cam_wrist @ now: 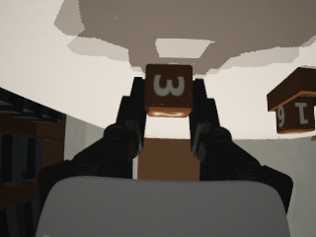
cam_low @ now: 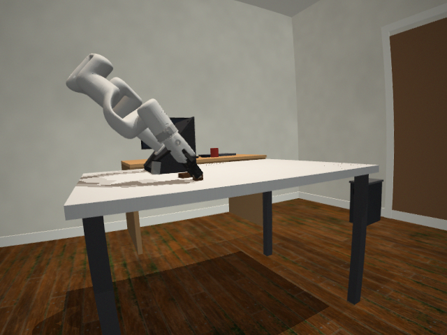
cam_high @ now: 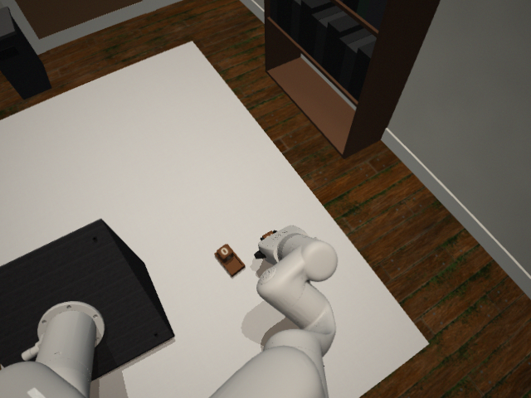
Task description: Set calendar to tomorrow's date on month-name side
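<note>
- The end effector (cam_wrist: 169,109) is clenched on one cube (cam_wrist: 169,89), its dark fingers pressing two opposite sides so the face with the 3 shows toward the wrist camera
- That cube is out of the tray (cam_high: 235,266), held low over the white desk (cam_high: 141,141) just beside it, probably so it can be turned to a new digit without knocking the rest
- The other cube (cam_high: 224,251) stands at one end of the tray with a 0 facing up, leaving the neighbouring slot bare for the held cube
- The wrist view shows the calendar's side reading upside down, roughly 1 and 6 or 9; I cannot tell which
- The arm leans steeply, keeping the fingers close to the desk
</note>
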`<state>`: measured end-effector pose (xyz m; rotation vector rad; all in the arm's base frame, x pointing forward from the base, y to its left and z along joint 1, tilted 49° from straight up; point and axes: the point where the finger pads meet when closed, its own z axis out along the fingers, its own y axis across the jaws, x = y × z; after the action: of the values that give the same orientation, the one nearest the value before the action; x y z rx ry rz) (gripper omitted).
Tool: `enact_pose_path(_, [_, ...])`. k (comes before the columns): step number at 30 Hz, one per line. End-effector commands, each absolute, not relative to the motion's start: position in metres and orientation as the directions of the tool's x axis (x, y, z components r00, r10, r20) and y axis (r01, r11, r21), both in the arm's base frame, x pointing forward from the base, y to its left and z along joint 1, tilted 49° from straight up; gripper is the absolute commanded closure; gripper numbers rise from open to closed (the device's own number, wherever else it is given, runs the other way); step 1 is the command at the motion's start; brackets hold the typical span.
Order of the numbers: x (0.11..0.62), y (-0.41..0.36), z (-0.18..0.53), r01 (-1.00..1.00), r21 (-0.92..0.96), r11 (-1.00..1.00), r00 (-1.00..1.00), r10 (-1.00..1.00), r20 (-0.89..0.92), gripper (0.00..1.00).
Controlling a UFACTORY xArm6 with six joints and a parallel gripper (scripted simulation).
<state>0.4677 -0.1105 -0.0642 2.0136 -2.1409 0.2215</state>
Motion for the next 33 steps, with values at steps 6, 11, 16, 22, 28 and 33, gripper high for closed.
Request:
enact_pose_path(6, [0.469, -0.1098, -0.0633, -0.998, 0.021, 0.062, -0.055, -0.969, 0.242, 0.65])
enact_pose_path(11, [0.469, -0.1098, -0.0633, -0.998, 0.021, 0.062, -0.055, -0.969, 0.242, 0.57])
enact_pose_path(16, [0.469, -0.1098, -0.0633, -0.998, 0.021, 0.062, -0.055, -0.969, 0.242, 0.31])
enact_pose_path(22, [0.469, -0.1098, -0.0633, -0.998, 0.021, 0.062, -0.055, -0.969, 0.242, 0.31])
enact_pose_path(28, [0.469, -0.1098, -0.0633, -0.998, 0.021, 0.062, -0.055, -0.969, 0.242, 0.31])
enact_pose_path(33, [0.469, -0.1098, -0.0633, -0.998, 0.021, 0.062, -0.055, -0.969, 0.242, 0.31])
